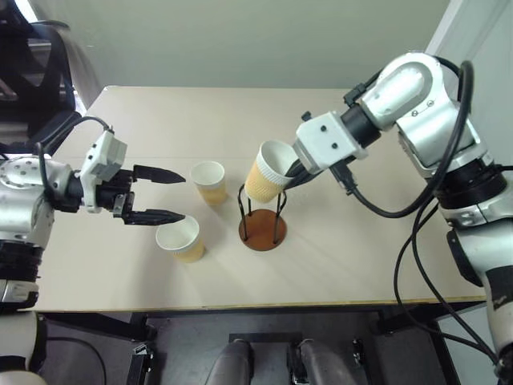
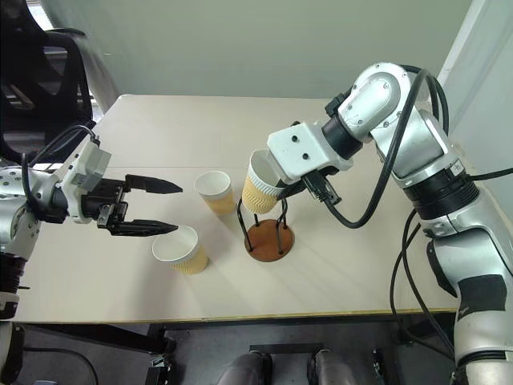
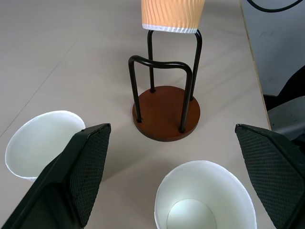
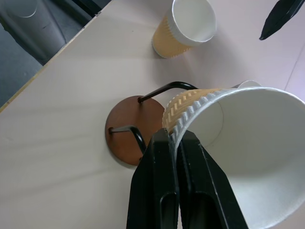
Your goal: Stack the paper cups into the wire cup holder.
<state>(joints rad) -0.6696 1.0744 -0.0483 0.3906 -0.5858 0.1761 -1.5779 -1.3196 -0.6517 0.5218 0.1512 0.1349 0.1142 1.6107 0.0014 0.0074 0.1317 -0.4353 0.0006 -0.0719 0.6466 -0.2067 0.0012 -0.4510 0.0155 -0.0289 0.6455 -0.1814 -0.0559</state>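
So the right gripper (image 4: 177, 143) is clamped on the rim of one ribbed paper cup (image 1: 268, 172), one finger inside the wall and one outside, pinched tight. That held cup is tilted, mouth leaning toward the table's right side, and it hangs right over the wire cup holder (image 1: 262, 218), its bottom level with the tops of the two black wire loops, maybe just touching them, hard to say. It isn't down on the brown disc base. The holder itself stands around the middle of the table (image 1: 353, 265), a bit closer to the front edge.

The left gripper (image 1: 157, 195) is spread wide with nothing in it, fingers pointing toward the holder from the left side of the table. Two more cups stand upright there: the front cup (image 1: 181, 238) sits by the tip of the nearer finger, closer to the front edge, and the back cup (image 1: 209, 181) is just past the other fingertip, near the holder
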